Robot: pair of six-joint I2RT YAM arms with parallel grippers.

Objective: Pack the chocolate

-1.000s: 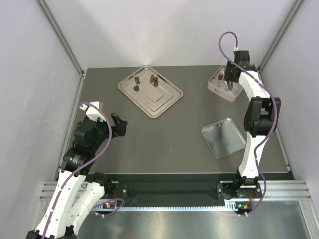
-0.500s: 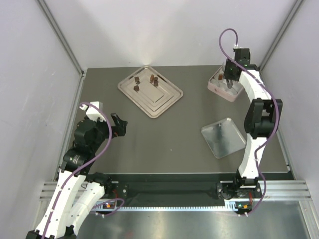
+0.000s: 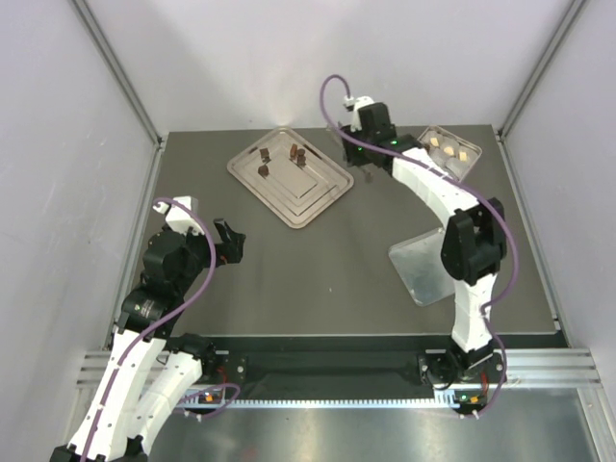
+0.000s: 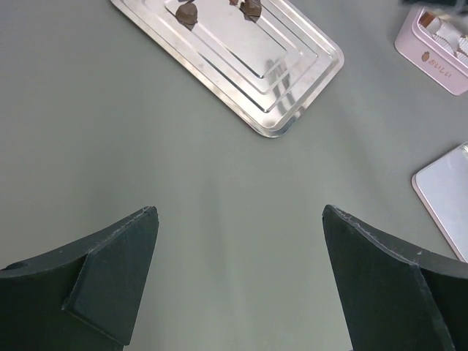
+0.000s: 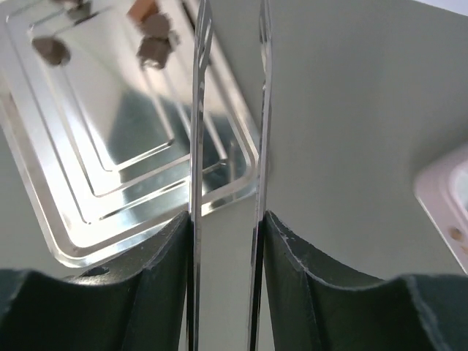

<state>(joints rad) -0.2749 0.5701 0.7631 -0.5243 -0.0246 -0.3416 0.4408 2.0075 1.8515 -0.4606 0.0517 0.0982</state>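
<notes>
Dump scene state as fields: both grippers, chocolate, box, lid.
left gripper: open, empty, over bare table
right gripper: thin blades apart, nothing between them, near the tray's right corner
tray: five brown chocolate pieces on its far-left part
pink box: open, at least three pale pieces inside
lid: flat on the table, apart from the box
packing: not finished

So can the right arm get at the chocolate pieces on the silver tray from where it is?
Probably yes: the right gripper hangs open and empty at the silver tray's right edge, with nothing standing between it and the chocolate pieces.
</notes>
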